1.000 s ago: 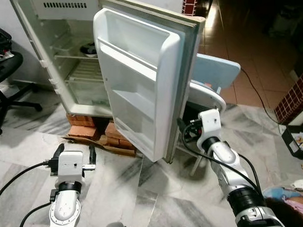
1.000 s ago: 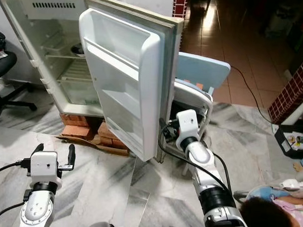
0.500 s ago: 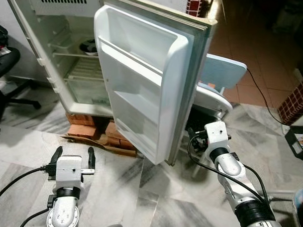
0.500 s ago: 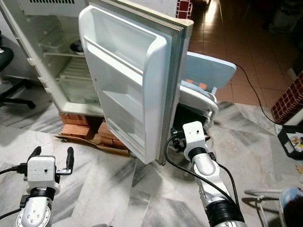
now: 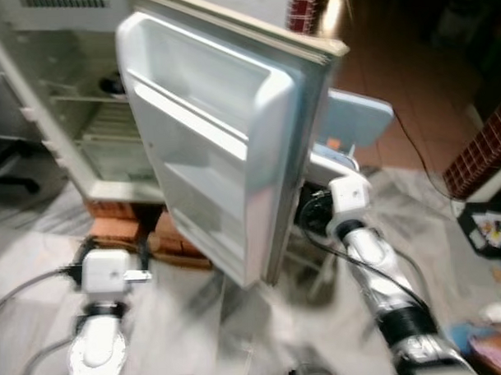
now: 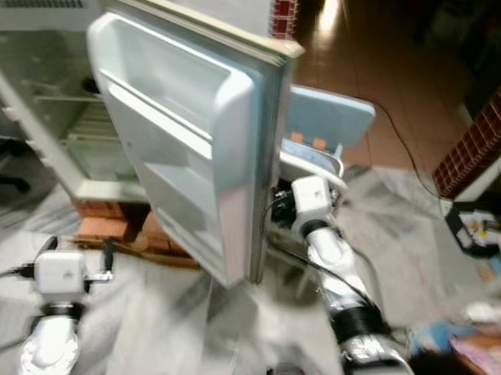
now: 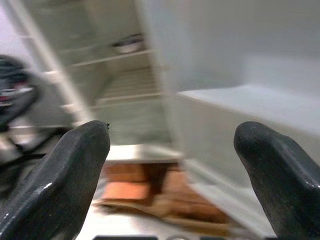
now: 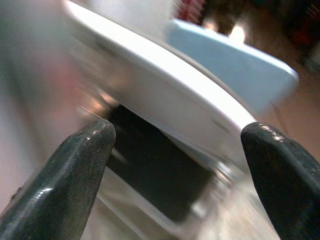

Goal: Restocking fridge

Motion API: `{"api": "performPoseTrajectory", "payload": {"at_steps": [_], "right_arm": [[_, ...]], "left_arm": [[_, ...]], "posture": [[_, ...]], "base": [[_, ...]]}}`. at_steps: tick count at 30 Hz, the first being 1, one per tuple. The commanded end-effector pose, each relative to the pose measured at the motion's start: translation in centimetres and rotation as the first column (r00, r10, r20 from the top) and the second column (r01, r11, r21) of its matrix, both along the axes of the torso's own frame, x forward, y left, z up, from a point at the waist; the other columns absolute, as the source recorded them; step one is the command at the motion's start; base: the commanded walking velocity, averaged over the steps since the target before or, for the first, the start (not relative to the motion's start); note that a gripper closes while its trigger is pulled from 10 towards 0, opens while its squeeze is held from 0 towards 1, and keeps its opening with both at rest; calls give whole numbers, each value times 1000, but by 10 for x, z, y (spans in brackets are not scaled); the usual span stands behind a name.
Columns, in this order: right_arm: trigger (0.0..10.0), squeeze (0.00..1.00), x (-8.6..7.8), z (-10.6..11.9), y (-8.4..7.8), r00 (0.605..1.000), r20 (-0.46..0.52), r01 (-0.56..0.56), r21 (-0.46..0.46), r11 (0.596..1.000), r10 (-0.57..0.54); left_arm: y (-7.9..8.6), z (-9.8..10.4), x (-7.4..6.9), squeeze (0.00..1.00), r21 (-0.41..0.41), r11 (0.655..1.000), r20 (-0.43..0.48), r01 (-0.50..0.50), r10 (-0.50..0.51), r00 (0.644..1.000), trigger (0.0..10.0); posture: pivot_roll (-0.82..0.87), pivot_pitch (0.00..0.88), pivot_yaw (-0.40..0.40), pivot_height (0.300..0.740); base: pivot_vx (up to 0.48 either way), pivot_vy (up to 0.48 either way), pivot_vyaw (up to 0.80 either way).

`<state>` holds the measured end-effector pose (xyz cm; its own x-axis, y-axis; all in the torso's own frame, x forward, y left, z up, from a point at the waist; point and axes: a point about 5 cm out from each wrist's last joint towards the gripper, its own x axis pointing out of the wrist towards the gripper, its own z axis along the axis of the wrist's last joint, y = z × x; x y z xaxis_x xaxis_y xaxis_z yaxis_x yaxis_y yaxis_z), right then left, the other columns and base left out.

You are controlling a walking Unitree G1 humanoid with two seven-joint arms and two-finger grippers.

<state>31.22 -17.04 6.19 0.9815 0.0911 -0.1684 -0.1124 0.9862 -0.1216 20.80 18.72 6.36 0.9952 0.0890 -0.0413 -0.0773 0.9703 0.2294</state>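
Note:
The white fridge [image 5: 84, 127] stands open on bricks, with a dark bowl [image 5: 111, 84] on an inner shelf. Its door [image 5: 208, 148] is swung wide, and the door racks hold nothing. My right gripper [image 8: 180, 145] is open behind the door's outer edge, beside a light blue chair [image 5: 359, 118]; in the eye views its fingers are hidden by the door. My left gripper [image 7: 172, 145] is open and holds nothing. It hangs low over the marble floor and faces the fridge interior. All views are blurred.
Bricks [image 5: 120, 229] and flattened cardboard lie under the fridge front. A black office chair [image 5: 2, 155] stands at the left. A brick pillar [image 5: 479, 146] and loose clutter [image 5: 491, 228] are at the right. Cables trail on the floor by the chair.
The whole picture has shifted and blurred, so the camera is moving. My right gripper stays by the door's outer edge. The left gripper has moved, still open.

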Motion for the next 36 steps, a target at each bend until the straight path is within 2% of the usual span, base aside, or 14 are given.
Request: {"api": "performPoseTrajectory", "payload": {"at_steps": [1,6,11,21,23,24,25,27,29,30,31,34,35,36], "right_arm": [[10000,0,1,2,21,996,7,-92,82,992,92],[10000,0,4,8,33,980,35,-201,139,970,198],[10000,0,24,31,42,958,111,-279,179,943,263],[10000,0,46,53,54,971,136,-217,153,964,197],[10000,0,47,57,64,968,136,-239,244,940,211],[10000,0,48,62,75,955,155,-292,346,891,253],[10000,0,48,62,75,955,155,-292,346,891,253],[10000,0,43,79,95,905,236,-426,462,778,355],[10000,0,31,97,112,818,338,-574,525,628,465],[10000,0,11,116,123,704,441,-692,603,396,557],[10000,0,5,121,124,670,466,-713,620,327,577],[10000,0,-7,127,124,599,505,-749,627,213,621],[10000,0,-16,127,120,545,515,-757,642,124,661],[10000,0,-20,122,115,531,507,-754,649,105,679]], "left_arm": [[12,-4,-5,0,24,999,-26,-39,39,999,10000],[12,-6,-6,0,26,999,-34,-35,35,999,10000],[11,-7,-5,0,30,999,-41,-32,33,999,10000],[13,-10,-7,0,44,998,-62,-43,46,997,10000],[12,-11,-7,0,47,998,-65,-39,42,997,10000],[12,-11,-7,0,48,998,-69,-35,39,997,10000],[12,-11,-7,0,48,998,-69,-35,39,997,10000],[12,-12,-7,0,48,998,-72,-30,34,997,10000],[12,-12,-7,0,48,998,-74,-29,33,997,10000],[11,-12,-7,0,49,998,-77,-27,30,997,10000],[11,-12,-7,0,49,998,-77,-25,29,997,10000],[10,-12,-6,0,52,999,-76,-16,20,997,10000],[9,-11,-5,0,54,998,-74,-14,18,997,10000],[9,-11,-6,0,53,998,-73,-18,22,997,10000]], "posture": [[90,56,-27,740],[92,48,-25,740],[92,46,-24,740],[104,42,-28,740],[112,38,-29,740],[112,38,-29,740],[112,38,-29,740],[110,39,-27,740],[109,40,-26,740],[106,40,-26,740],[105,42,-26,740],[105,44,-28,740],[107,52,-29,740],[107,51,-30,740]], "base": [[0,0,0],[0,0,0],[0,0,0],[0,0,0],[0,0,0],[0,0,0],[0,0,0],[0,0,0],[0,0,0],[0,0,0],[0,0,0],[0,0,0],[0,0,0],[0,0,0]]}}
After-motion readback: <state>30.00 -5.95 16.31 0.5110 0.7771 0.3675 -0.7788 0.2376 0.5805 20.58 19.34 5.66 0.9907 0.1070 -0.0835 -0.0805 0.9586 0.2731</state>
